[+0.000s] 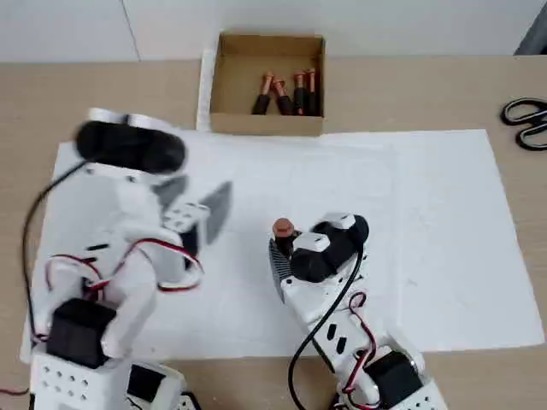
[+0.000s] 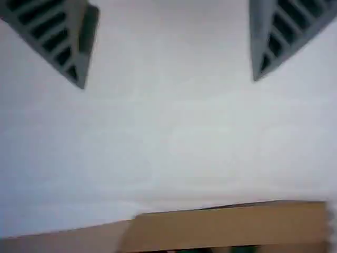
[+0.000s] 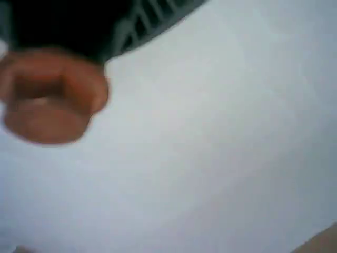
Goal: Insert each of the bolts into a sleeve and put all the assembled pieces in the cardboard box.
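A copper-headed bolt (image 3: 52, 95) sits clamped in the right claw (image 1: 279, 246), its head poking out past the jaws. Whether a sleeve is on it, I cannot tell. It is likely light, stiff and smooth, so it could slip or roll; holding across the shank under the head looks wise. Beside it the left claw (image 2: 168, 76) hangs spread and empty over white paper (image 1: 427, 222). Well beyond both claws, the cardboard box (image 1: 267, 43) holds four assembled pieces (image 1: 287, 94).

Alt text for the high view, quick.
The right arm holds a copper-headed bolt in its jaws over white paper; the cardboard box beyond holds four assembled pieces. The left arm has open jaws.
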Controlling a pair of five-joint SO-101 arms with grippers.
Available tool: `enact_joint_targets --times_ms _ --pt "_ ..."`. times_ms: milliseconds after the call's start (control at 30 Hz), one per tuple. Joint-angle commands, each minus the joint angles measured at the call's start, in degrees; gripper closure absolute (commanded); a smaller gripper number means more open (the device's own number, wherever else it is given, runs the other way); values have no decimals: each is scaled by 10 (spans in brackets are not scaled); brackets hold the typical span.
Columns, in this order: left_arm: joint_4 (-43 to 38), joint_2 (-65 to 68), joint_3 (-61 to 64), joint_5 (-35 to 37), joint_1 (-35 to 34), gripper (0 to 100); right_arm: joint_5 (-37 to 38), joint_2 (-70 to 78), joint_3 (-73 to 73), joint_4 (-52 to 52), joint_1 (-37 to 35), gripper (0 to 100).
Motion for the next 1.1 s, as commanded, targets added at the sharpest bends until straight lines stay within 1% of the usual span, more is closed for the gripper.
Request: enact_joint_targets --times_ms 0,133,233,367,500,667,900,1067 --pt "24 -7 -24 -2 -117 805 -2 -7 1 -15 18 995" --pt "77 -7 -24 -1 -252 805 -1 -7 11 -13 58 995" --pt "120 -7 -22 -1 -314 805 1 -6 13 2 72 995" --pt "144 -7 -24 -1 -322 805 14 3 -4 30 82 995" --pt "146 -7 -24 -1 -322 805 43 74 -74 26 119 995" --pt "146 -7 -21 -1 -322 805 76 291 -248 2 146 995" --pt "146 -7 -5 -1 -321 805 74 675 -562 -76 158 995" --pt "142 -7 16 -3 -321 805 74 907 -771 -156 158 995"
